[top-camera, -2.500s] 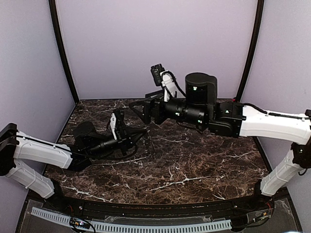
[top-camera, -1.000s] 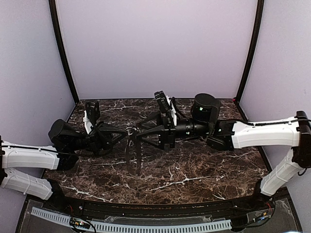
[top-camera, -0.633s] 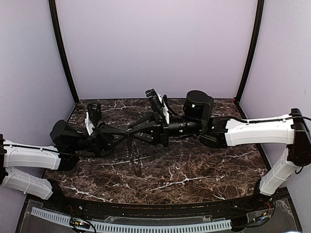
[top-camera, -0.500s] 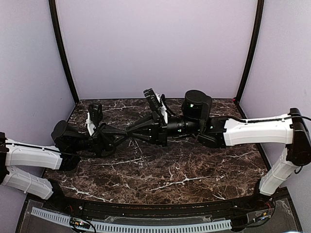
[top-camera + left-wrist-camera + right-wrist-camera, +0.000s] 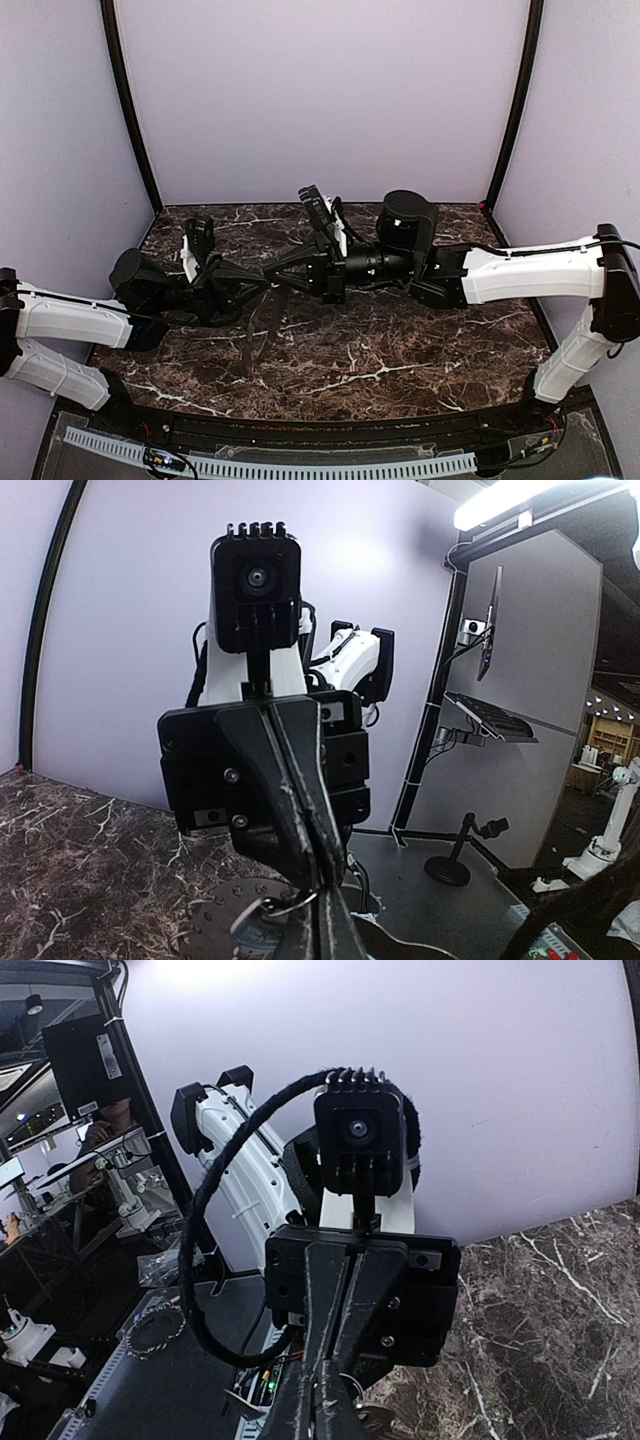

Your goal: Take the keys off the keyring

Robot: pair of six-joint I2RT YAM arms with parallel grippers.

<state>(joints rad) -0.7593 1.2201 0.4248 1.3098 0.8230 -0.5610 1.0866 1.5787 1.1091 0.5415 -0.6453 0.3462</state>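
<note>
Both grippers meet tip to tip above the left middle of the table. My left gripper is shut, and its fingers rise from the bottom of the left wrist view with a thin metal keyring pinched at their tips. A pale key hangs from the ring on the left. My right gripper comes from the opposite side, with its fingers closed together on the same spot. In the right wrist view the keyring and a key show just right of the right gripper.
The dark marble table lies below the grippers, with their shadow on it. Purple walls and black corner posts close in the back and sides. A white toothed strip runs along the near edge.
The right arm swung down from the back and came to the left gripper's tips. Its jaws, open a second ago, have closed there. The left gripper stayed shut.
</note>
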